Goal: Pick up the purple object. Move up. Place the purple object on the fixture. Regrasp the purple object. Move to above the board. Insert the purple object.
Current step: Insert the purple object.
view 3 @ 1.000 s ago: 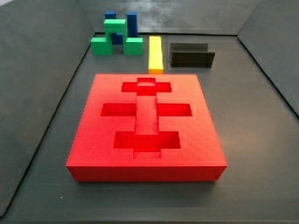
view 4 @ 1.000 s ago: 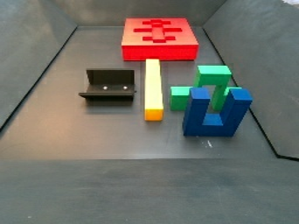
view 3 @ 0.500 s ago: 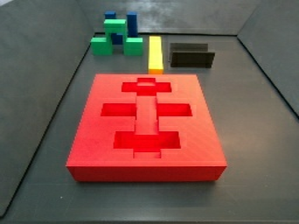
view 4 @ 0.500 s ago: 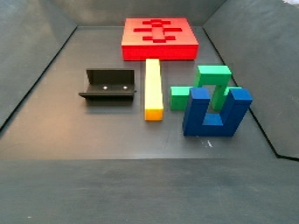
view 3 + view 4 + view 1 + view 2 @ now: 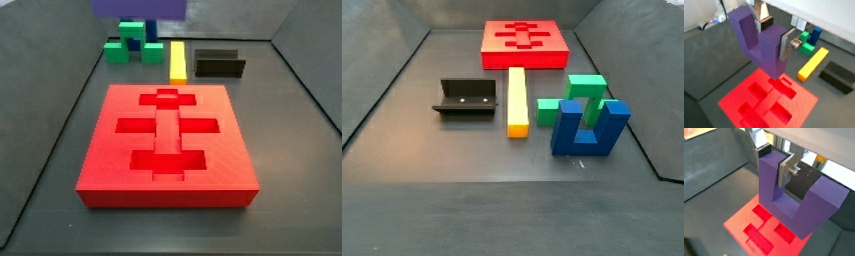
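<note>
Right now your hand (image 5: 789, 172) is clamped on one prong of the purple object (image 5: 794, 203), carrying it high above the board (image 5: 767, 100), with the fixture (image 5: 465, 98) empty beside the yellow bar (image 5: 516, 100). You look to be in the move-above-the-board step. Next, line the piece up over its matching recess and lower it straight.
</note>
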